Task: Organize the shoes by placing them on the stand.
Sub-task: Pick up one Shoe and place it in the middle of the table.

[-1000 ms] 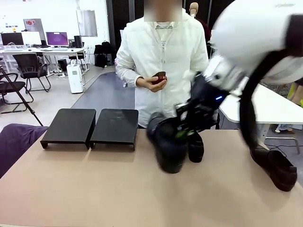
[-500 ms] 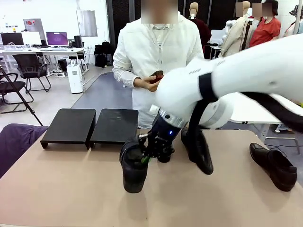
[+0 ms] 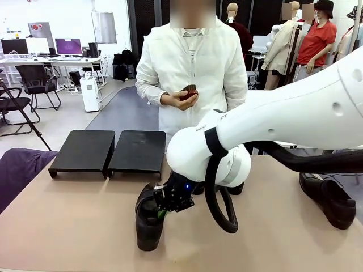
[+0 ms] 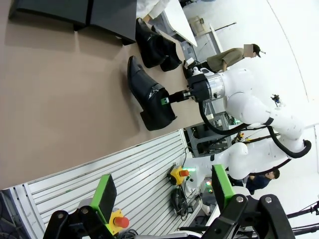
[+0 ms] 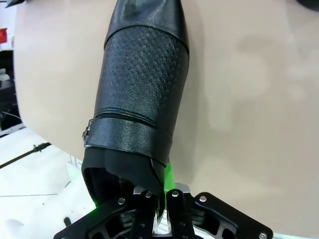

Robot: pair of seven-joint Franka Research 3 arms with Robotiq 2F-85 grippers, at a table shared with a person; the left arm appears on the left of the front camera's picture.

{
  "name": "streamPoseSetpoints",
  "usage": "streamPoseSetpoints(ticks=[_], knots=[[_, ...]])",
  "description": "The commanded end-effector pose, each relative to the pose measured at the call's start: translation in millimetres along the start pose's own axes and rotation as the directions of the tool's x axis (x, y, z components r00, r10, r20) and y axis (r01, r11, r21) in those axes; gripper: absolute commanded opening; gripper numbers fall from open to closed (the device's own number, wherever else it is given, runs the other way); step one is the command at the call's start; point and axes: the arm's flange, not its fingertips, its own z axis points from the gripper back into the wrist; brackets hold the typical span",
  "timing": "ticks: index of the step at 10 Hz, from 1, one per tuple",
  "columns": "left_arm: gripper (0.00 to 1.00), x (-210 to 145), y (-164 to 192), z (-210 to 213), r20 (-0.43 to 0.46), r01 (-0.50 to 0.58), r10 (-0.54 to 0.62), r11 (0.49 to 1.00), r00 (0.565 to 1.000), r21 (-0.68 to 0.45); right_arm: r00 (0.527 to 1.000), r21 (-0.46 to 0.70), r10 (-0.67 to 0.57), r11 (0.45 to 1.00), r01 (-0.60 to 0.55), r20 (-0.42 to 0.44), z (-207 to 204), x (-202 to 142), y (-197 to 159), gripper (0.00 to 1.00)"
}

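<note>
A person stands at the table's far side, holding a small dark red object. The right arm's white bulk crosses the middle, hiding most of two shoes that lie just beside the stand. A fourth shoe lies far right. The right gripper is clamped on the collar of the held shoe — black, with a pebbled vamp and a strap with a small metal fitting — near the front edge, just in front of the stand. The left gripper gapes wide, holding nothing.

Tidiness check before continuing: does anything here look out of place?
A stray shoe lies alone near the table's right edge, far from the stand. The right gripper grips a second shoe by its heel opening. Nothing looks damaged.
</note>
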Motion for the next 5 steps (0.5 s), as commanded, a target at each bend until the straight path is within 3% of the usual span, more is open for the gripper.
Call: streamPoseSetpoints(ticks=[1, 2, 3, 4, 5], knots=[[1.0, 0.0, -0.6, 0.2, 0.01, 0.018, -0.018, 1.0, 1.0, -0.015, 1.0, 0.005, -0.014, 1.0, 0.014, -0.019, -7.1, 3.7, 4.4, 0.0], [1.0, 0.0, -0.6, 0.2, 0.01, 0.018, -0.018, 1.0, 1.0, -0.015, 0.999, 0.004, -0.025, 1.0, 0.026, -0.027, -12.3, 5.6, 1.2, 0.0], [1.0, 0.0, -0.6, 0.2, 0.01, 0.018, -0.018, 1.0, 1.0, -0.015, 0.998, 0.017, -0.039, 0.999, 0.04, -0.046, -14.7, 7.9, -0.9, 0.23], [1.0, 0.0, -0.6, 0.2, 0.01, 0.018, -0.018, 1.0, 1.0, -0.015, 0.998, 0.024, -0.038, 0.999, 0.039, -0.04, -14.7, 8.6, -1.5, 0.82], [1.0, 0.0, -0.6, 0.2, 0.01, 0.018, -0.018, 1.0, 1.0, -0.015, 0.998, 0.038, -0.048, 0.998, 0.049, -0.03, -12.5, 9.8, -1.7, 1.0]])
